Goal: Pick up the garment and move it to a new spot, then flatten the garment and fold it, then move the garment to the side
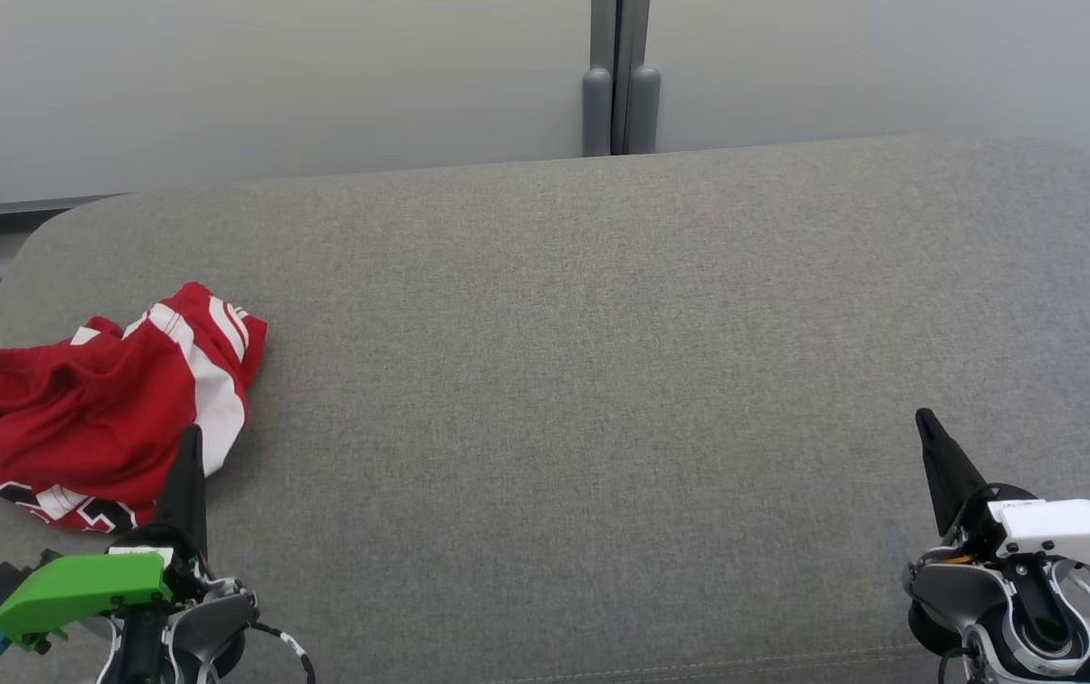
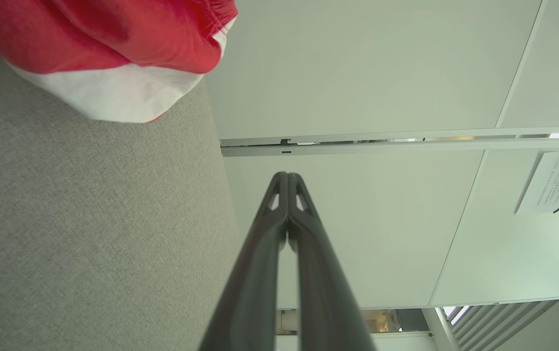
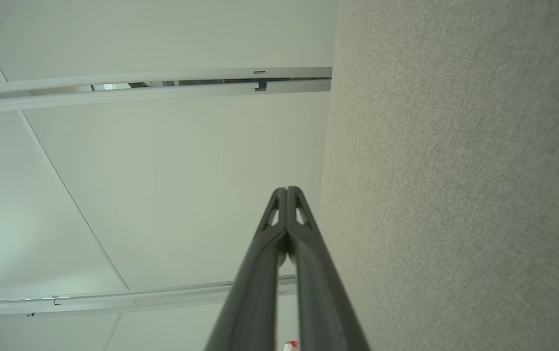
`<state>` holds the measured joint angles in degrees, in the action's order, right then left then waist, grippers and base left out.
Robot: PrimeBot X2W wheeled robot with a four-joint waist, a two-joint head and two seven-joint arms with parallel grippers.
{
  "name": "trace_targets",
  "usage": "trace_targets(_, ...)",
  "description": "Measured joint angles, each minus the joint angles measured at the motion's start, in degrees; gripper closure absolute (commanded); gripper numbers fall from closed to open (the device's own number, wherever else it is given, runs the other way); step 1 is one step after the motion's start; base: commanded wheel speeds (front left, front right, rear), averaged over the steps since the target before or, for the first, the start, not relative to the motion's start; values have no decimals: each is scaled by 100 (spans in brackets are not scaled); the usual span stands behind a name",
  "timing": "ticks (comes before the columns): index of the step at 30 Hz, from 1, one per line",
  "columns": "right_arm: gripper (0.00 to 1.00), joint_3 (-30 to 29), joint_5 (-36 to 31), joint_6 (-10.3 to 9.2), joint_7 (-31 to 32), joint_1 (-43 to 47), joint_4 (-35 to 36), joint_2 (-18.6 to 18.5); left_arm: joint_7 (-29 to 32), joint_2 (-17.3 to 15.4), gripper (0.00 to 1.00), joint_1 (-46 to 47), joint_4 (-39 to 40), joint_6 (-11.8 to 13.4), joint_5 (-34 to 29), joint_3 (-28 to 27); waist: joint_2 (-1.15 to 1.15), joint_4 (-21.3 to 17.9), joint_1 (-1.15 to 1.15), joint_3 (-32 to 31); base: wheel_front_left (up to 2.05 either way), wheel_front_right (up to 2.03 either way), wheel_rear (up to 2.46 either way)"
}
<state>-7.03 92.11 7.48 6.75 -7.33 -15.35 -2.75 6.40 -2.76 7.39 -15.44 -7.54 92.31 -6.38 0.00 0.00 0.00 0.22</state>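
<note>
Garment [image 1: 98, 408] lies crumpled on the grey cushion [image 1: 602, 380], not yet picked up. Left gripper [image 1: 191, 442] and right gripper [image 1: 926, 425] hold fingers together; the left must open and reach.

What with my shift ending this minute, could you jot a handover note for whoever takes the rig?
Left hand: shut, empty, close by the garment.
Right hand: shut, empty, at the right end of the grey cushion.
Garment: red and white, crumpled in a heap at the cushion's left end.
Done: nothing yet; garment not picked up.
Left to do: pick up, move, flatten, fold, set aside.
</note>
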Motion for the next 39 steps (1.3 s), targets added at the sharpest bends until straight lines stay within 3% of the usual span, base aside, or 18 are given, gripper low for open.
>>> trace_targets(1,100,0,0,0,0,0,0,0,0,0,100,0,0,0,0,0,0,0,0,0,0,0,0)
trace_targets(2,0,1,-1,0,-1,7,-16,3,0,1,0,-5,-12,1,0,0,0,0,0,0,0,0,0)
trace_targets(19,0,315,-235,-2,-335,250,-321,68,-316,42,0,-351,-205,7,-140,260,0,-13,0,-51,0,0,0)
trace_targets(29,0,461,-1124,-2,-591,218,-534,63,-582,-35,0,-424,-216,127,-758,493,0,-8,0,-95,0,0,0)
trace_targets(39,0,641,-2313,-1,-836,54,-797,56,-823,-153,0,-444,-201,355,-1833,698,0,3,0,-133,0,0,0)
